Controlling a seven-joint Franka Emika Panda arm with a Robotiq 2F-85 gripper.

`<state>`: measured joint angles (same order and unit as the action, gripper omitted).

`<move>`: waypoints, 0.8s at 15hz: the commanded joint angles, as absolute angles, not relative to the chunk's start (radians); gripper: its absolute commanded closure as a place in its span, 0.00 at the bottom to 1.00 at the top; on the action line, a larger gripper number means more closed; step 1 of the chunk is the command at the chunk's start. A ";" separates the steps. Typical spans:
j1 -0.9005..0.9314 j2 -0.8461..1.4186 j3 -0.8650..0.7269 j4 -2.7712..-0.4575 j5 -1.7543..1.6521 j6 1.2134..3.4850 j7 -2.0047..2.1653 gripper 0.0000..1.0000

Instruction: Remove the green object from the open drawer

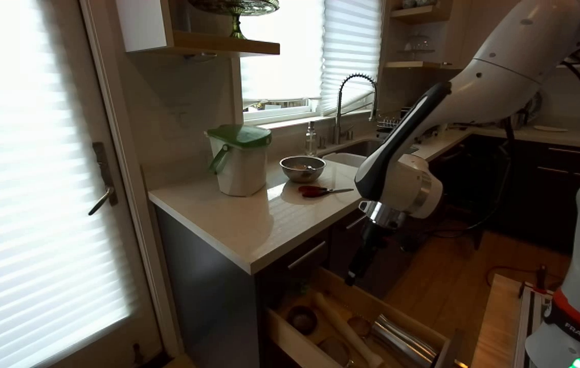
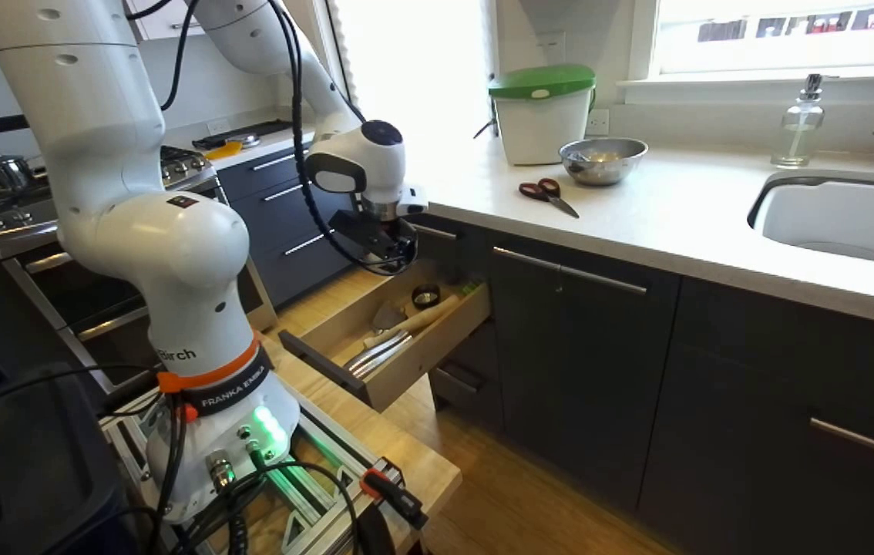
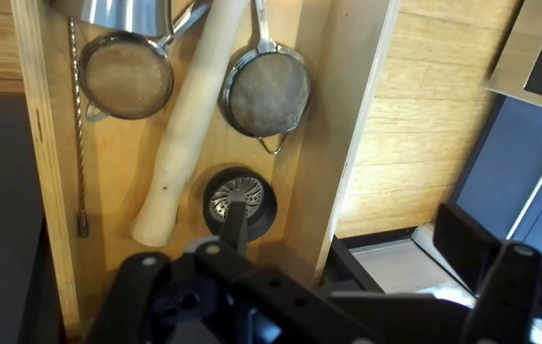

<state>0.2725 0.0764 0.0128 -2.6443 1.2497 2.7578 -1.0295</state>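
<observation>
While the gripper [image 3: 347, 227] hangs above the drawer [image 2: 431, 347], jaws spread around nothing, the step looks like approach; the green object [image 2: 470, 288] lies inside the drawer's back end, so next probably align there, then descend.

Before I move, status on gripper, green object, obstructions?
Gripper open, nothing held. Green object in drawer, at rear, near rolling pin. Countertop may crowd approach.

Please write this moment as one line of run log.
gripper: open, empty; drawer: open; green object: inside, near rolling pin; removal: not done
</observation>
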 commanded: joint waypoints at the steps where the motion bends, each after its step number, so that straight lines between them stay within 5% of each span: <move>1: 0.293 0.198 0.047 -2.560 1.422 2.890 -1.165 0.00; 12: 0.302 0.324 0.078 -2.440 1.570 3.009 -1.211 0.00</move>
<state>0.3016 0.3243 0.0781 -2.4395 1.5701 3.0087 -1.2106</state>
